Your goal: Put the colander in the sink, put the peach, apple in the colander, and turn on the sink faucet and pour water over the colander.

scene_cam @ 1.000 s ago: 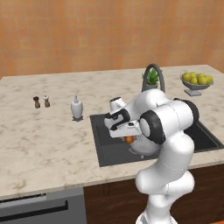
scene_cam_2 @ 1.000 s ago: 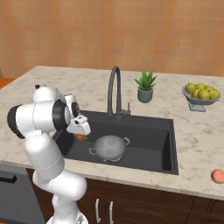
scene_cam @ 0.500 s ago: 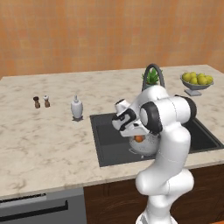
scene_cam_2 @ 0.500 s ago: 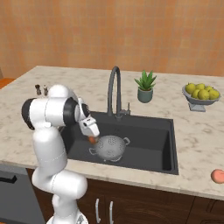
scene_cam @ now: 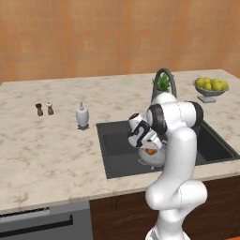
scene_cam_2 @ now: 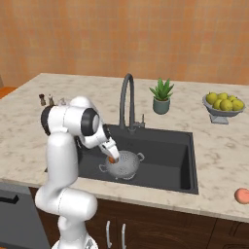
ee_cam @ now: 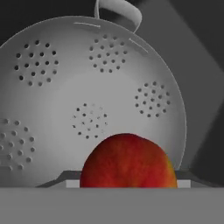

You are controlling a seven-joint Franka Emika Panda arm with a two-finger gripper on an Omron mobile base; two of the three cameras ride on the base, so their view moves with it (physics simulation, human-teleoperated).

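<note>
My gripper (scene_cam_2: 112, 156) is shut on the red apple (scene_cam_2: 113, 160), holding it just above the silver colander (scene_cam_2: 128, 164). That colander stands in the dark sink (scene_cam_2: 168, 160), left of the middle. In the hand view the apple (ee_cam: 127, 162) sits low in front of the holed colander bowl (ee_cam: 65, 87) and between the fingertips. From the left base view the gripper (scene_cam: 148, 148) and apple (scene_cam: 151, 151) hang over the colander (scene_cam: 157, 160), which the arm partly hides. The faucet (scene_cam_2: 125, 97) arches behind the sink. The peach (scene_cam_2: 241, 195) lies on the counter at the front right.
A footed dish of lemons (scene_cam_2: 224, 103) stands at the back right, and a potted plant (scene_cam_2: 161, 96) is beside the faucet. Left of the sink are a white bottle (scene_cam: 82, 115) and two small shakers (scene_cam: 44, 108).
The arm has swung the apple from the sink's left side rightwards and down, until it hangs over the colander. The colander and peach have stayed put.
</note>
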